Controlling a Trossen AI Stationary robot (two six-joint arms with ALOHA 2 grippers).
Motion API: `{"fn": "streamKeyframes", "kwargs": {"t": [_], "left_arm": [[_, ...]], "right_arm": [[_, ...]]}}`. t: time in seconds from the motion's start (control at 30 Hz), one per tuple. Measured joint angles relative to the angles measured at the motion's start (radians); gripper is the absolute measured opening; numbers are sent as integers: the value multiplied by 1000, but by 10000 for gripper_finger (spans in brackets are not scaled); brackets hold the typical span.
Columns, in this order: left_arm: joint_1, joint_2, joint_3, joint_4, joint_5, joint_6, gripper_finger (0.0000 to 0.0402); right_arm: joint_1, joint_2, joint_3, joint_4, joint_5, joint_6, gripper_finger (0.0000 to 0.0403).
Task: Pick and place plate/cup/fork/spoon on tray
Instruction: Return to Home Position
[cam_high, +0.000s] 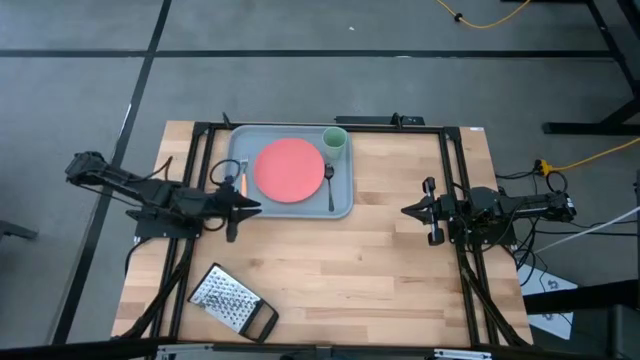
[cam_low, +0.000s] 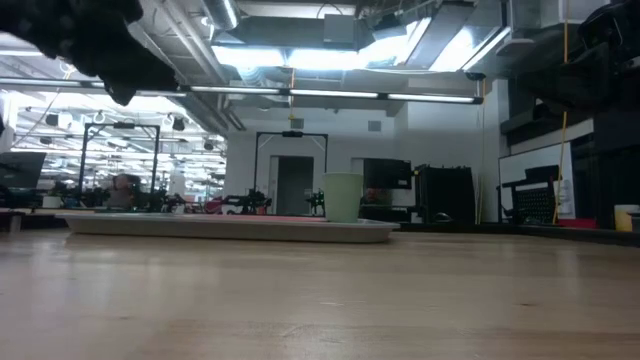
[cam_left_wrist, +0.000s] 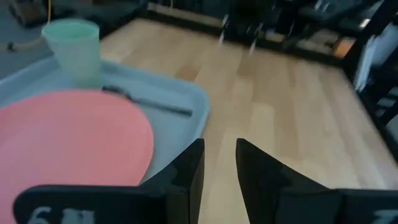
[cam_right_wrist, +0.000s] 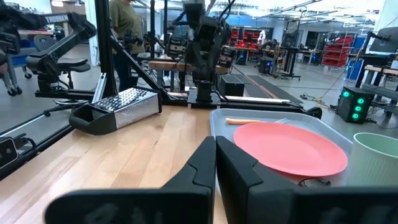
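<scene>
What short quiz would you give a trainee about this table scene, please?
1. True or false: the cup stands outside the tray.
2. In the high view, on which side of the plate does the spoon lie? A) left B) right C) on top of it
3. Fill in: the right gripper holds ____.

Key: 1 false, the cup stands in a corner of the tray. 2 B. 3 nothing; its fingers are shut and empty.
</scene>
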Motion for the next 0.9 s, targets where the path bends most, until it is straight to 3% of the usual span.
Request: {"fn": "streamKeyframes", "kwargs": {"t": [0.47, 0.9], "left_arm": [[0, -291, -343, 387, 51, 130, 86], [1, -385, -347, 214, 27, 243, 86]], "right_arm": [[0, 0, 0, 0, 0, 0, 17], [0, 0, 0, 0, 0, 0, 17]]}}
